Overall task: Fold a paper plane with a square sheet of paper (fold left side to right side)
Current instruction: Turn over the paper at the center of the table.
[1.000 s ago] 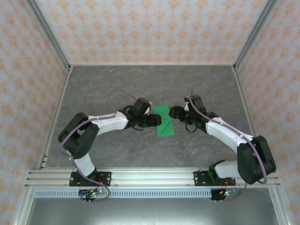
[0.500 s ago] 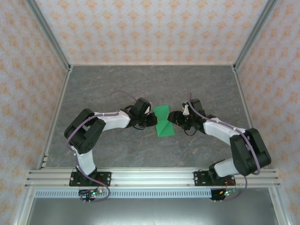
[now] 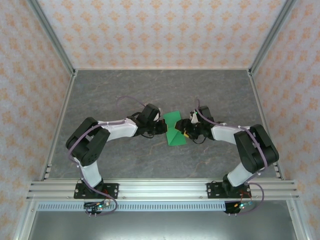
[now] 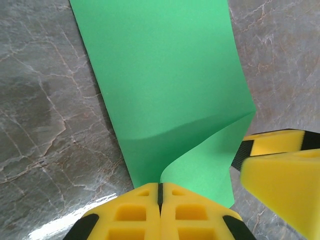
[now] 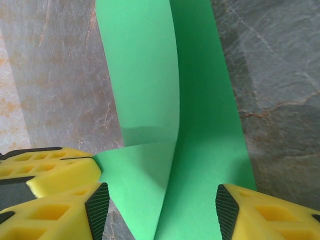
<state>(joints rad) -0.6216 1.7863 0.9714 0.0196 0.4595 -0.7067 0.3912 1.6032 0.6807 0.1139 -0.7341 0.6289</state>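
- Left wrist view: my left gripper [image 4: 160, 194] has its fingers pressed together on the near edge of the square sheet of paper [image 4: 165, 75], which curls up into them.
- Ahead of this gripper the rest of the sheet lies flat on the grey surface [image 4: 40, 110].
- My right gripper [image 5: 159, 206] has its fingers apart, with the green sheet between them and a raised fold just ahead.
- Seen from the top, the two grippers face each other with the sheet between them.

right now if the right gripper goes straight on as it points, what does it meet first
Most likely the square sheet of paper, whose lifted flap sits between the open fingers of the right gripper.
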